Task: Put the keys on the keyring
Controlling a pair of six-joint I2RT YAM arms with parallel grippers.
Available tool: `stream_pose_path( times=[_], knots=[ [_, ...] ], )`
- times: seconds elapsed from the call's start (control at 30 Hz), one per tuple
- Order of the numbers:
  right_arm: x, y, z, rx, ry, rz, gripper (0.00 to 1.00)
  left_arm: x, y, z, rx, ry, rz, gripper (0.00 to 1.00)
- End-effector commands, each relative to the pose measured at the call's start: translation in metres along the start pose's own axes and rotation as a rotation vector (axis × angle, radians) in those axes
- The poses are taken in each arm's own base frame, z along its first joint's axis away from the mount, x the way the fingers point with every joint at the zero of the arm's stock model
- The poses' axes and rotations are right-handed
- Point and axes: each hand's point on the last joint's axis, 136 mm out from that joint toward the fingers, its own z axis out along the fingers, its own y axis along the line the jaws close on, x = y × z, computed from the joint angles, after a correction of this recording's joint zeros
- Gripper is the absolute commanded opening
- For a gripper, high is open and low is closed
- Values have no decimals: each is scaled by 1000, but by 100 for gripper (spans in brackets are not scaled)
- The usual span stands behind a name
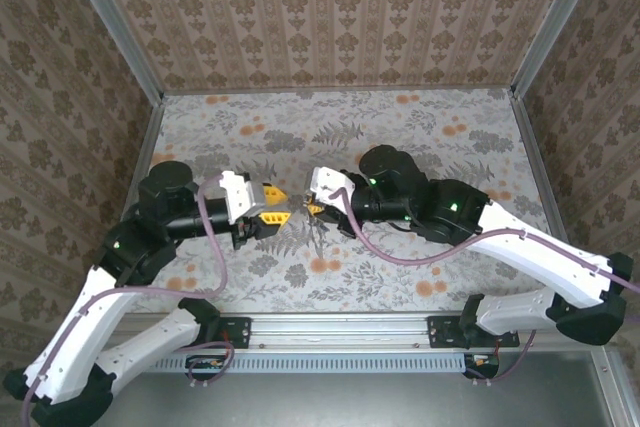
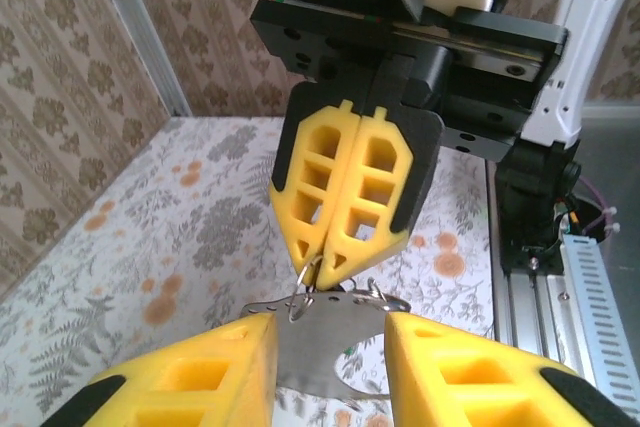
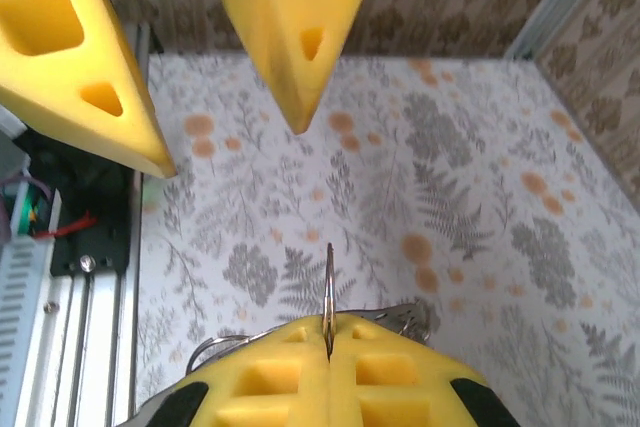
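Ok, over the floral table (image 1: 400,127) left gripper (image 3: 232,147) was spread, nothing between its fingers (image 2: 200,377), a silvery key hanging beyond them; right gripper (image 2: 325,262) was pressed together, pinching the keyring (image 3: 328,277), seen edge-on, mid-air between both arms, rest hidden behind yellow pads (image 3: 330,387)

Bench (image 1: 420,147): white with grey fern and orange flower print. Walls (image 1: 330,17): beige, brown damask stripes. Left claw (image 1: 284,213) and right claw (image 1: 314,206): yellow with black backing. Key (image 2: 318,357): silver. Arms (image 1: 540,247): white and black.
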Motion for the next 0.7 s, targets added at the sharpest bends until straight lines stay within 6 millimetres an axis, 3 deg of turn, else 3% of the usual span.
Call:
stream_pose_path(
  times=[0.0, 0.13, 0.67],
  knots=[
    [4, -4, -5, 27, 54, -18, 0, 6, 3, 10, 13, 37, -4, 33],
    [-1, -1, -4, 10, 37, -15, 0, 12, 5, 24, 28, 66, -10, 33],
    [-9, 8, -11, -39, -11, -23, 0, 27, 9, 41, 32, 130, -30, 32]
  ],
)
